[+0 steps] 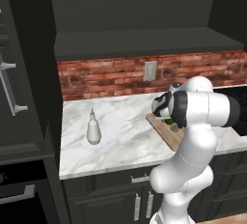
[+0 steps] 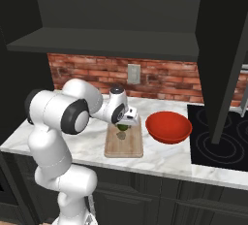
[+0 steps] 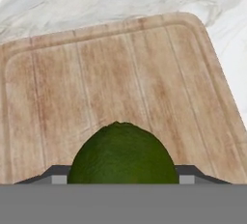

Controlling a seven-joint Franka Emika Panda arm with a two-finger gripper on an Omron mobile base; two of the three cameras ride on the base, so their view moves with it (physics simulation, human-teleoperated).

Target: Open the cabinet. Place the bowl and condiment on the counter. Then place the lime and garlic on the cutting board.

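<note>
In the hand view the dark green lime [image 3: 122, 155] sits between the two fingertips of my gripper [image 3: 123, 179], which is shut on it, low over the wooden cutting board [image 3: 120, 73]. From the right base view, the gripper [image 2: 124, 123] hangs over the board [image 2: 125, 147] with the lime [image 2: 123, 127] under it. The small brownish garlic [image 2: 121, 135] lies on the board just in front. The red bowl [image 2: 168, 127] rests on the marble counter [image 2: 160, 158] right of the board. The white condiment bottle [image 1: 93, 129] stands on the counter to the left. The cabinet [image 1: 144, 44] stands open, its shelf bare.
An open cabinet door [image 2: 220, 49] hangs out over the black stovetop [image 2: 218, 139] on the right. A brick backsplash with a wall outlet [image 2: 133, 73] runs behind the counter. A tall dark side cabinet [image 1: 24, 97] stands at the left.
</note>
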